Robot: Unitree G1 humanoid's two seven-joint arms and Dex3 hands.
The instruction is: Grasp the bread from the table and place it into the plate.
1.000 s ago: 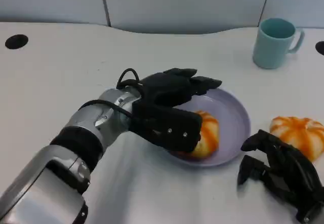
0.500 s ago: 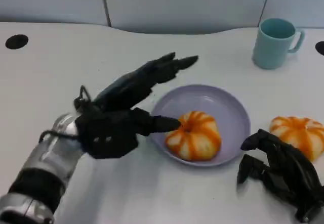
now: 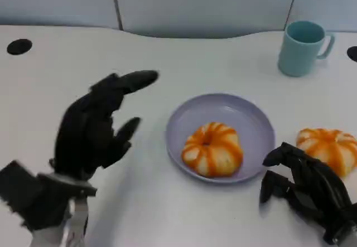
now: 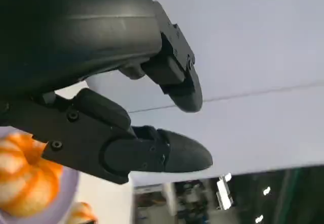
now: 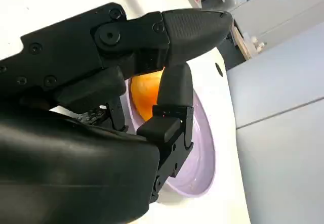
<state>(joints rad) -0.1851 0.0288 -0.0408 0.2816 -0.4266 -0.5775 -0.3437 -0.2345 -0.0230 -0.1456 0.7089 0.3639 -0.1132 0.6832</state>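
Left hand (image 3: 92,127) beside plated bread (image 3: 212,149)

Orange-striped bread (image 3: 212,149) resting in the lavender plate (image 3: 254,125) at the middle of the white table (image 3: 167,57), with a second orange-striped bread (image 3: 329,148) lying on the table just right of the plate. Left hand (image 3: 95,125) raised left of the plate, fingers spread and holding nothing; right hand (image 3: 307,188) low at the near right, fingers curled, just beside the second bread. Teal mug (image 3: 302,47) upright at the far right.
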